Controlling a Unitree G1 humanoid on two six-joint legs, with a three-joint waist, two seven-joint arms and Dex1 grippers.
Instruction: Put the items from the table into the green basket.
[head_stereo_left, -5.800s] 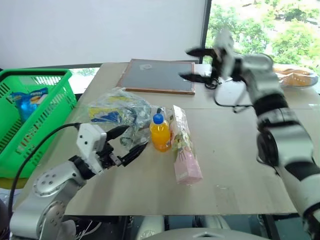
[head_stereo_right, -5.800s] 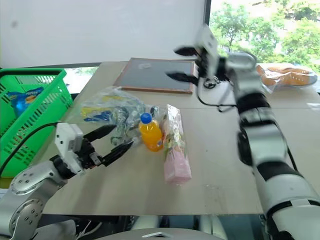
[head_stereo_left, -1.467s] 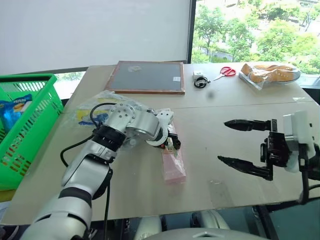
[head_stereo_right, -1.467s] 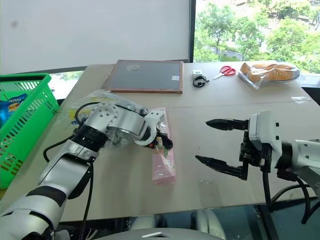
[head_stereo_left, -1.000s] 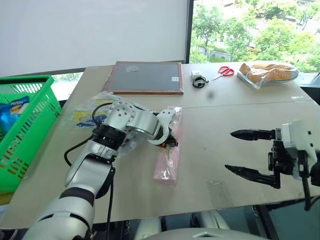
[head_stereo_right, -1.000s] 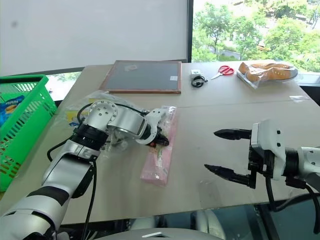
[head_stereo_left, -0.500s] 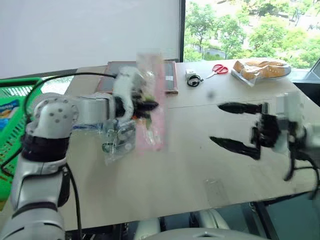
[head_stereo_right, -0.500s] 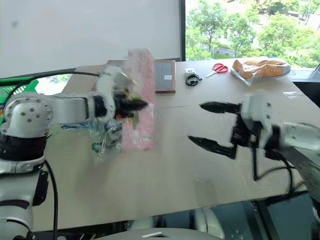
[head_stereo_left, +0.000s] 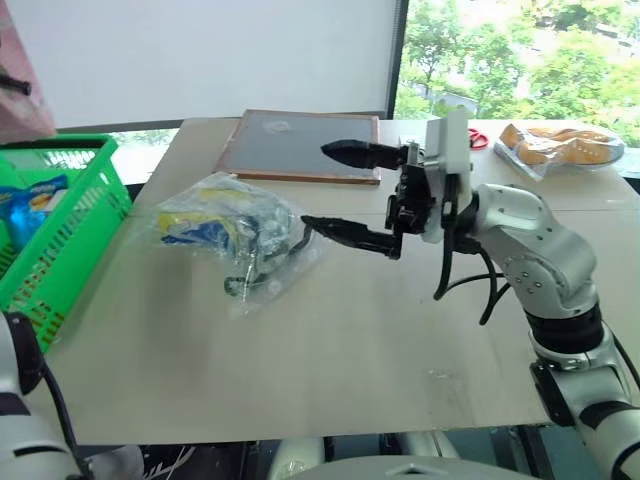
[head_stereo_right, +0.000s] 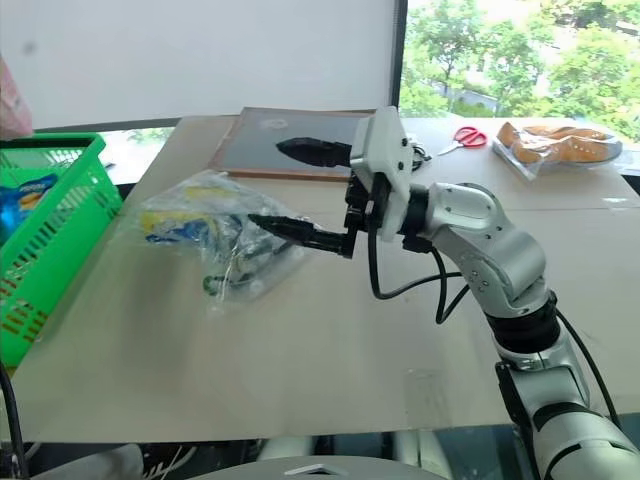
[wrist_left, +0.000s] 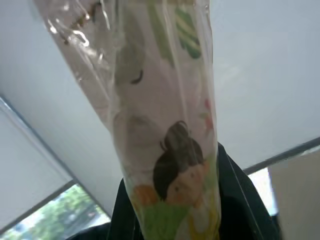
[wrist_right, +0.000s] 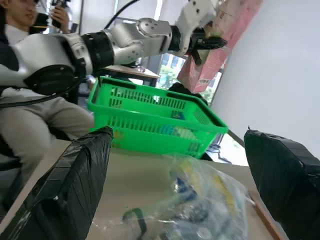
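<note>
The long pink-ended packet (wrist_left: 165, 125) is up in the air with my left gripper (wrist_left: 175, 205) shut on it. It hangs above and beyond the green basket (head_stereo_left: 70, 220) at the table's left, and shows at the upper left edge (head_stereo_left: 20, 90). A crinkly clear bag of yellow-blue packets (head_stereo_left: 225, 225) lies on the table (head_stereo_left: 330, 350). My right gripper (head_stereo_left: 335, 190) stands open just right of that bag, pointing left. Its lower fingertip (head_stereo_left: 310, 222) is at the bag's edge, and I cannot tell whether it touches.
A blue packet (head_stereo_left: 40, 200) lies inside the basket. A framed blackboard (head_stereo_left: 300, 145), red scissors (head_stereo_right: 462, 140) and a bag of bread (head_stereo_left: 560, 145) sit at the table's far side. A person (wrist_right: 20, 100) sits beyond the basket.
My left arm has swung the packet up off the table and out to the left, above the basket. My right gripper has moved left to the crinkly bag, still open. The camera has shifted.
</note>
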